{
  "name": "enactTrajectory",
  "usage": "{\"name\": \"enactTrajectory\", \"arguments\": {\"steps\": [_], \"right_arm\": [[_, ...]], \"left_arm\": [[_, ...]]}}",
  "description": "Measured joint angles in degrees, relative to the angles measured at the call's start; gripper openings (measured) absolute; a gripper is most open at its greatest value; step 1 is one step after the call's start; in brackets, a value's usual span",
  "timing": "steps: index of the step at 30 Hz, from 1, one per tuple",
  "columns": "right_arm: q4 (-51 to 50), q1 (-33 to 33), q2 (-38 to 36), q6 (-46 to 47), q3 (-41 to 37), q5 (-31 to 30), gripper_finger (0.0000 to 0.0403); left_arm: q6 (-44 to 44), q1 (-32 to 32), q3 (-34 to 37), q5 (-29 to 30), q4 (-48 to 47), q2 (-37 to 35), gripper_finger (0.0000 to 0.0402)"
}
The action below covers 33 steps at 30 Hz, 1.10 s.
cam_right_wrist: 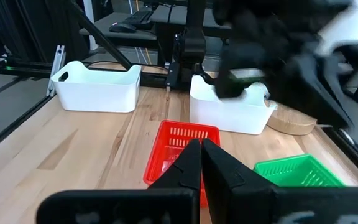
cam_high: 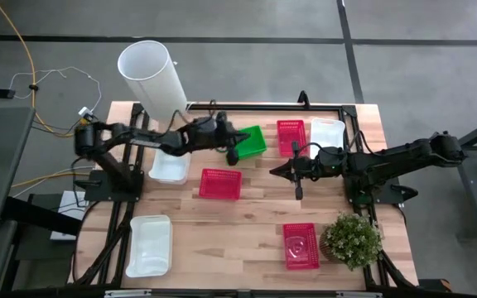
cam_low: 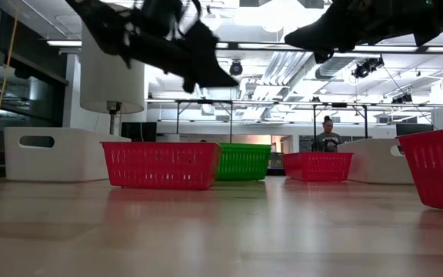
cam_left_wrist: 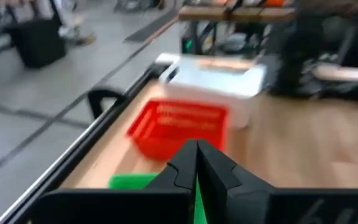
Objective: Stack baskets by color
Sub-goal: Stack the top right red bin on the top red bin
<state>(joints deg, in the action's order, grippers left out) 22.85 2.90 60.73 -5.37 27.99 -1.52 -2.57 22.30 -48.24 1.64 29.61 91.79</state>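
A: Where is the left gripper and how are its fingers?

B: It hangs above the table over the left edge of the green basket. The fingers are pressed together and hold nothing. In its wrist view a red basket lies ahead of the tips, and a white basket just behind that one.

A: And the right gripper?

B: Its fingers are also together, with nothing between them. It is in the air between the 2 red baskets on the right side: 1 red basket beyond it near the far edge, with a white basket touching its side, and 1 red basket on the near side, just beside the potted plant.

A: What lies between the 2 grippers?

B: The green basket, nearer to the left gripper. Under the left arm there is a white basket, and another white basket is well apart, at the near left corner. The white cylinder stands behind the left arm.
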Motion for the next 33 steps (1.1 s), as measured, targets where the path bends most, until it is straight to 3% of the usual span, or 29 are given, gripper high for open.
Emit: {"name": "enactTrajectory", "arguments": {"steps": [15,25,33], "right_arm": [[2.69,0.0,0.0,3.0,0.0,-0.02,0.0],[5.28,0.15,0.0,2.59,0.0,-3.89,0.0],[5.27,0.11,0.0,2.52,0.0,-4.85,0.0]], "left_arm": [[3.5,-6.47,26.29,-4.4,3.12,-36.23,0.0],[2.03,-12.73,32.04,-3.26,-1.85,-56.01,0.0],[2.09,-13.09,34.48,1.38,-3.91,-62.86,0.0]]}}
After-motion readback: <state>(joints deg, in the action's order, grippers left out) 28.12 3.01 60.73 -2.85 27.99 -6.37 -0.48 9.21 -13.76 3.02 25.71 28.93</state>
